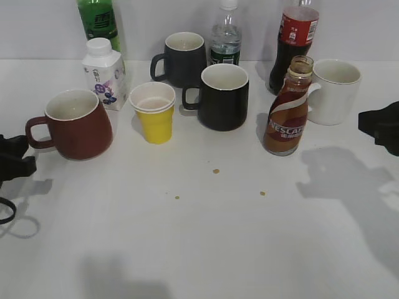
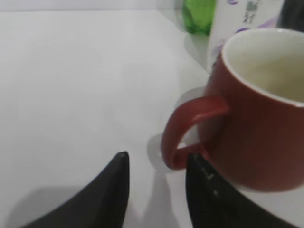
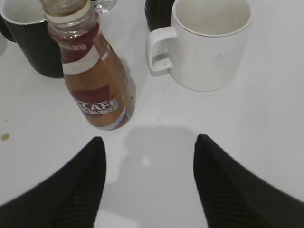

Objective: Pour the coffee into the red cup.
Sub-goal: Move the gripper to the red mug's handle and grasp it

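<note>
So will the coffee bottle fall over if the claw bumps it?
Probably quite easily: the coffee bottle is tall and narrow on a small base. With no cap visible, a tip could spill coffee. Its curvy, glossy sides may slip in the right claw, which is open and not touching it.

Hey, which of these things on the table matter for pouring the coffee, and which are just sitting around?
Needed:
coffee bottle
red cup

Just sitting around:
yellow paper cup
two black mugs
white mug
cola bottle
milk carton
green bottle
water bottle
</note>
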You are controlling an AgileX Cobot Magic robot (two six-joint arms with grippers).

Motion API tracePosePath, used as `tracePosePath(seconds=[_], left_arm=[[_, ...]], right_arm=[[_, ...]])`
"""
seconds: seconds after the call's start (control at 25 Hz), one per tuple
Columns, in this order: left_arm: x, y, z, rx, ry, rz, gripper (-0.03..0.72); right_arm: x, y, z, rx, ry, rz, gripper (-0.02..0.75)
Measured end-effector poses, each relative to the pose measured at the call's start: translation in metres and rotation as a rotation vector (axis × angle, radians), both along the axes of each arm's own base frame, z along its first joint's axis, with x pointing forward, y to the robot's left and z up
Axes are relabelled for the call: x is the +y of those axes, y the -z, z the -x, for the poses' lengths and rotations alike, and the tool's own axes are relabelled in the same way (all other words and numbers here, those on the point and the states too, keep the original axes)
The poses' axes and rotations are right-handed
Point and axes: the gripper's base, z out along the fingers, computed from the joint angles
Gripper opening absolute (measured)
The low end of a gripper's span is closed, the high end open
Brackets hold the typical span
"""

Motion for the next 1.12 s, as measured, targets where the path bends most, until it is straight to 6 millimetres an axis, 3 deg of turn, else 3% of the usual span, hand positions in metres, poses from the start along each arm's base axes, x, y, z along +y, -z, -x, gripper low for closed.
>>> tracePosePath(seconds=[0.64,1.12], left_arm=[[-0.008,0.023,-0.029,-0.075,0.027,-0.043,0.366],[-0.004,0.035,-0.069,-0.114,0.056,-0.064,0.279]], right_arm=[[-0.001,-0.003,-0.002,-0.035,0.010,-0.004,0.410],[-0.001,-0.003,-0.002,-0.041,0.006,0.004,0.410]])
